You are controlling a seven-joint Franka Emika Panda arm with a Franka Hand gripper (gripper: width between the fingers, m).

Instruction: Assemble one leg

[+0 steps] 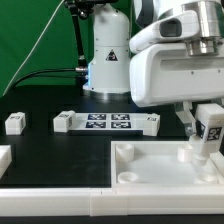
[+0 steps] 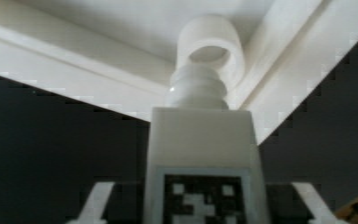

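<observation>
**Leg (image 1: 207,132) held over the tray's near corner**

I have the leg pinched between my fingers (image 2: 98,206), one on each flank of its square white body. In the wrist view, the black-and-white tag (image 2: 201,198) sits on the face toward the camera. Beyond it the body narrows into a stepped round tip (image 2: 206,62).

That tip points into an inner corner of the white tray (image 2: 87,60), where two raised walls meet. I cannot tell whether it touches the tray or stops just short.

In the exterior view I hold the leg at the right edge of the frame, a little below the middle. It is close to upright and leans slightly, with its tagged end up and its thin end (image 1: 197,151) down by the tray's front right corner.

The tray (image 1: 150,178) fills the lower right of that frame and lies flat on the black tabletop (image 1: 50,145).

The marker board (image 1: 107,122) lies at the middle of the frame, well apart from the tray. A small white block (image 1: 14,122) stands near the left edge, level with the board. Another white piece (image 1: 4,157) shows at the lower left edge, cut off by the frame.

My arm's white base (image 1: 105,60) rises behind the marker board, in the upper middle.
</observation>
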